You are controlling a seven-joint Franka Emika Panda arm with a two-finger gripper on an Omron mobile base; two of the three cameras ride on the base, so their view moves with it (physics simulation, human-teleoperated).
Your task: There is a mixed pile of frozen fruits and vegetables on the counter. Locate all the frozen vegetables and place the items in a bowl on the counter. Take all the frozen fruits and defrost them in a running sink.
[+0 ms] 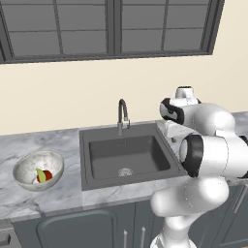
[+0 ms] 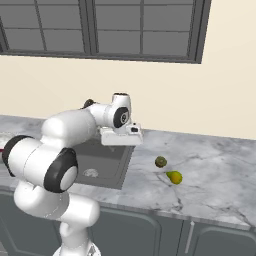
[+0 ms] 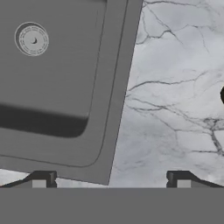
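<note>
Marble counter (image 2: 215,175) under window. Red and pale vegetables (image 1: 42,176) seen in bowl (image 1: 24,167), far left. Gripper (image 3: 109,178) spread wide, empty, held over sink (image 1: 92,145) right rim. Green ball (image 2: 160,161) and pear (image 2: 174,177) lie right of gripper; ball nearer.

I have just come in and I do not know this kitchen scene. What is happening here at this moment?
A white robot arm is sorting food on the counter. The bowl left of the sink already holds the red item and the pale wedge. The dark green ball and the pear-shaped fruit lie on the marble right of the sink. The gripper is open and empty over the sink's right edge.
</note>
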